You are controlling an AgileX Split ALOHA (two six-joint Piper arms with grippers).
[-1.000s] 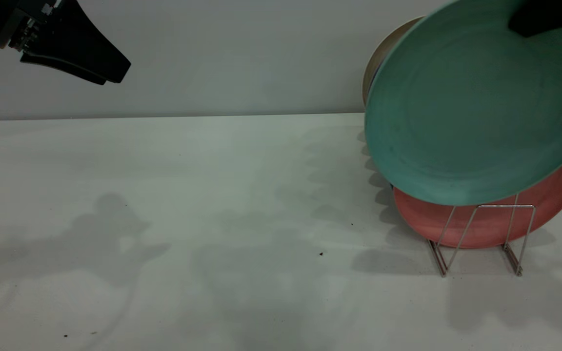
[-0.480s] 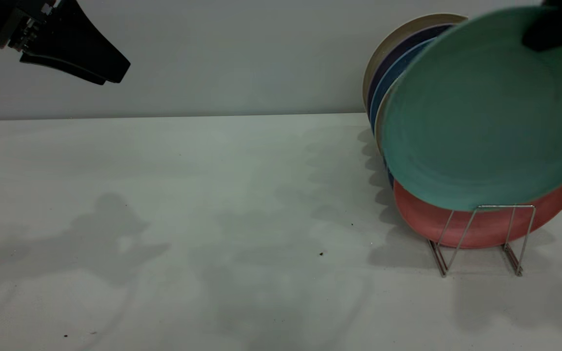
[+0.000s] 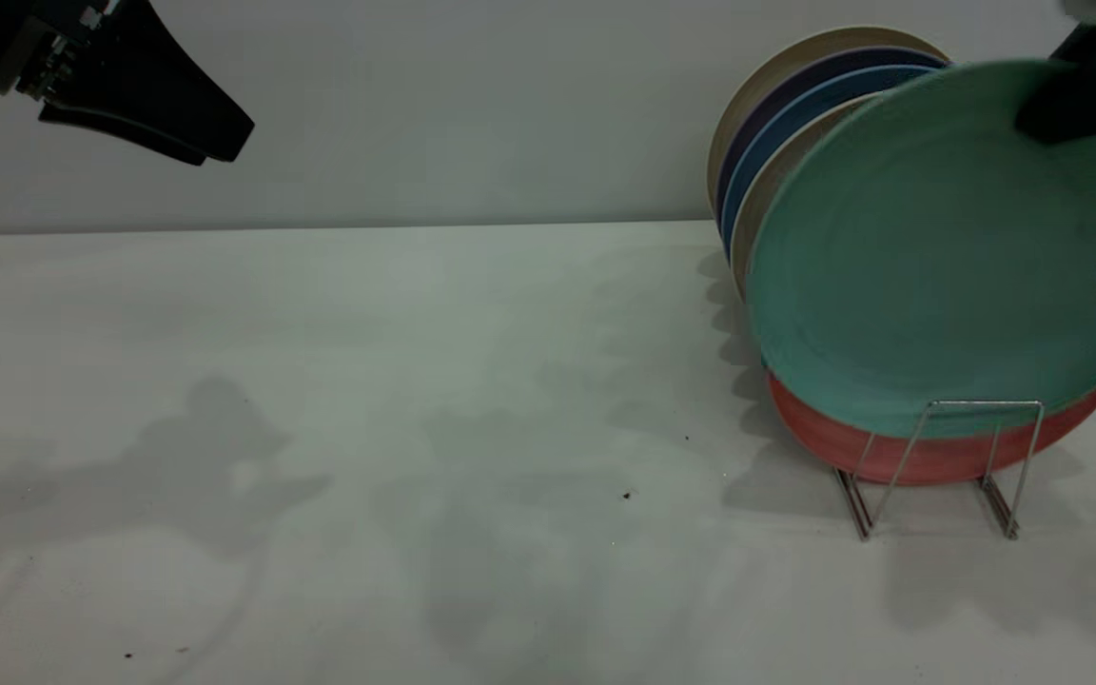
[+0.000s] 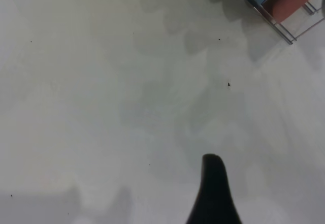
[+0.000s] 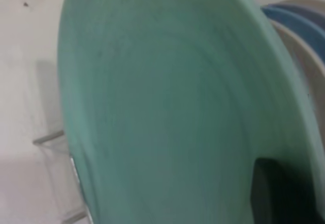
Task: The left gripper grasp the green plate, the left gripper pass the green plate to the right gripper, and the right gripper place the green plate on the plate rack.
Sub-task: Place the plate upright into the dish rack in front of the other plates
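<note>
Over the rack [image 3: 938,466], right gripper [image 3: 1086,90] clamps green plate [image 3: 938,247] by its top rim, tilted against the pink plate [image 3: 929,457]. Left gripper [image 3: 144,105] parked high; finger gap can't tell.

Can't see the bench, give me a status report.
Right end effector shut on green plate, tilted at plate rack, in front of pink plate. Left end effector parked high.
</note>
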